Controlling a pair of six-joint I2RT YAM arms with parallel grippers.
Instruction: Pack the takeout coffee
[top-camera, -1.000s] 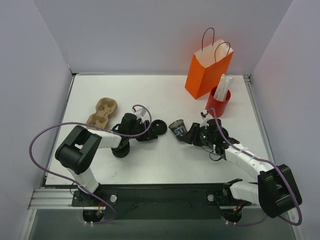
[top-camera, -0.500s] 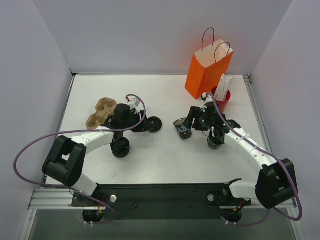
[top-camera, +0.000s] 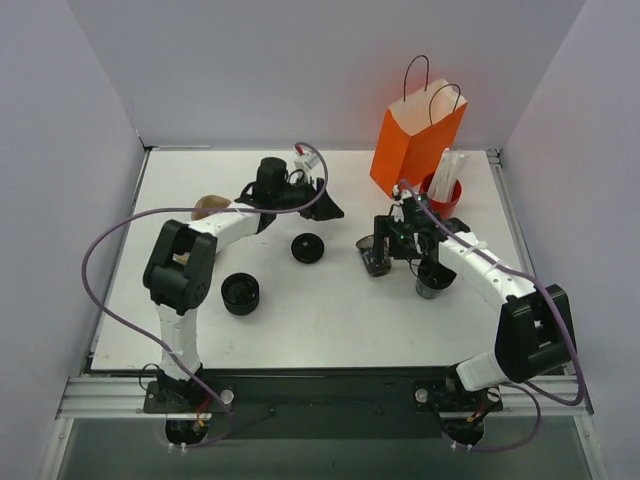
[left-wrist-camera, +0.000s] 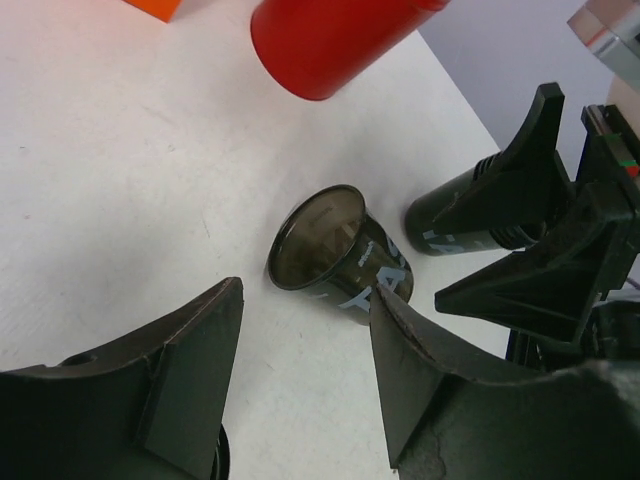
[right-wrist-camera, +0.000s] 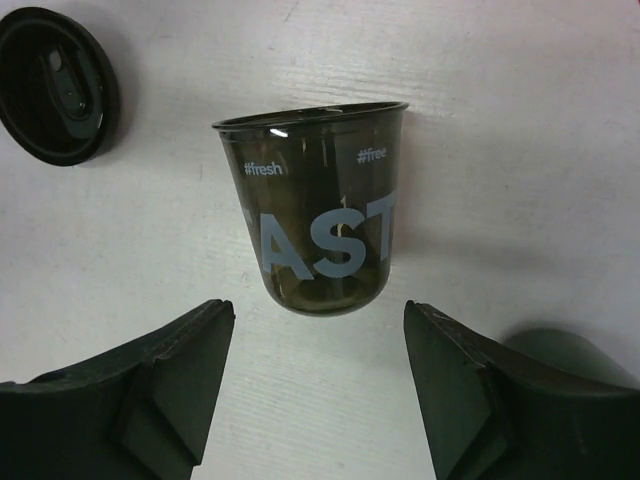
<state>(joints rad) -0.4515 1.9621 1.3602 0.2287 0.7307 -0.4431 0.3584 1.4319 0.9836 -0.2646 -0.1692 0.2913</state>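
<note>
Right wrist view first, Inspector: where does the takeout coffee (right-wrist-camera: 320, 230) lie?

On its side on the white table (right-wrist-camera: 520, 110), right of centre, mouth turned away from the right gripper (right-wrist-camera: 318, 308). The fingers stand apart on either side of its base and touch nothing.

Surroundings?

A black lid (right-wrist-camera: 55, 85) lies flat to its left, apart from it. A second dark cup (top-camera: 432, 280) stands just beside the right forearm. The red cup of straws (top-camera: 438, 205) and orange bag (top-camera: 415, 145) stand behind. A ribbed black stack (top-camera: 240, 293) sits well away, near left.

Arms?

The right arm is bent at the elbow, with the wrist angled down over the cup. The left arm reaches to the back centre. The left gripper (left-wrist-camera: 305, 288) faces the cup's mouth, jaws apart and empty.
</note>
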